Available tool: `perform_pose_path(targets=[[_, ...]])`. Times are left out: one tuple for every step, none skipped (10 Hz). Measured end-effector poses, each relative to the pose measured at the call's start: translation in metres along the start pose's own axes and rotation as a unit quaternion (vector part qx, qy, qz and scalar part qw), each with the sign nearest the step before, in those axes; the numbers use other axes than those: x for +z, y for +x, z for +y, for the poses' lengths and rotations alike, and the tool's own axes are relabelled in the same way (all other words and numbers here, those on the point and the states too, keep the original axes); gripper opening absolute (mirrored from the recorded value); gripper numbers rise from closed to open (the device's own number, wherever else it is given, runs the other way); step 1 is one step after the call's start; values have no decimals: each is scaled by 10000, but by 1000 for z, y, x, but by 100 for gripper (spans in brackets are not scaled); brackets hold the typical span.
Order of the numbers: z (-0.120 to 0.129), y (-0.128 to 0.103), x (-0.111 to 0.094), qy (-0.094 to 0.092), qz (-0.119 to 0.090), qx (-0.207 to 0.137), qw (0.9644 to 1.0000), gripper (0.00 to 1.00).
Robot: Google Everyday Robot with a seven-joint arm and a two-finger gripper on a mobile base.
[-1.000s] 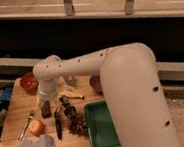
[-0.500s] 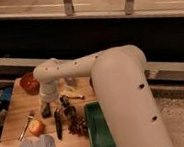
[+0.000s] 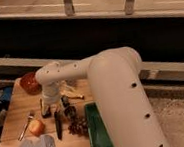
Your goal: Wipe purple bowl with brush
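My white arm reaches in from the right, and its gripper [image 3: 53,106] hangs over the middle of the wooden table [image 3: 11,123]. The brush [image 3: 58,125], a long thin black stick, lies on the table just below the gripper, pointing toward the front edge. The gripper stands right above the brush's far end; I cannot tell whether it touches it. The purple bowl is hidden behind my arm's thick upper part on the right.
A reddish-brown bowl [image 3: 30,83] sits at the back left. A short black block [image 3: 44,110], a silver spoon [image 3: 26,126], an orange fruit [image 3: 36,127] and a grey cloth [image 3: 38,146] lie at the left. A dark cluster [image 3: 77,124] and a green tray [image 3: 96,130] lie at the right.
The arm's thick part has swung left and now covers the purple bowl, which showed one second ago. The gripper has moved down.
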Motion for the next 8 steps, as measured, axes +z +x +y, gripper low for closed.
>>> perform_pose_path(targets=[[-5,0,5,10,32,39,10000,65],[-8,0,13,-16,48,74,10000,65],[-13,0,18,-53,53,120,9999,65],[-16,-1,21,-97,38,165,9998,65],[-19,-2,26,-176,6,214,9996,65],[-21,-3,27,-211,-21,263,9994,65],[-25,-4,30,-228,-34,330,9992,65],[-27,-5,33,-213,-30,376,9991,65]])
